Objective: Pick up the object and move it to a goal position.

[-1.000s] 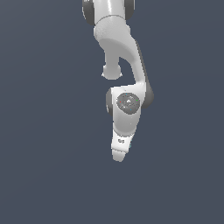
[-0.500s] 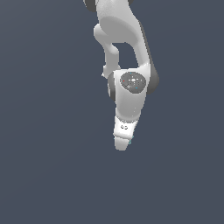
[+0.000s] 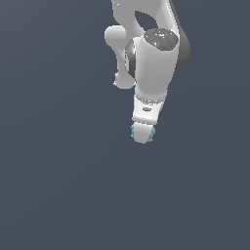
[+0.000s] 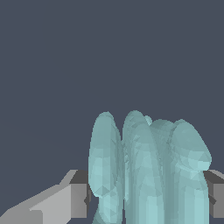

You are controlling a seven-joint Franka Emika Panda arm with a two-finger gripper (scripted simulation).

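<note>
The white arm (image 3: 152,63) was the biggest thing in sight, coming down from the top of the exterior view over a plain dark grey-blue ground (image 3: 58,185). Its fat last link was tilted, tapering down to the hand. No table edge or other prop showed against that ground.

The gripper (image 3: 142,134) hung at the arm's low end, pointing downward. In the exterior view its body hid most of what sat at the tips. In the wrist view the two fingers (image 4: 72,199) came in from either side, grey with darker pads, and each pad was pressed against a flank of the object (image 4: 148,170). So the fingers were closed on the object, gripping it from both sides.

The object was a pale teal lump, ridged into several upright lobes side by side. It sat directly between the fingertips and reached out well beyond them, away from the palm. In the exterior view only small teal slivers (image 3: 133,131) peeked out on both sides of the fingertip area. Whether the object touched the ground under it could not be told from either view; nothing but flat grey-blue lay behind it.
</note>
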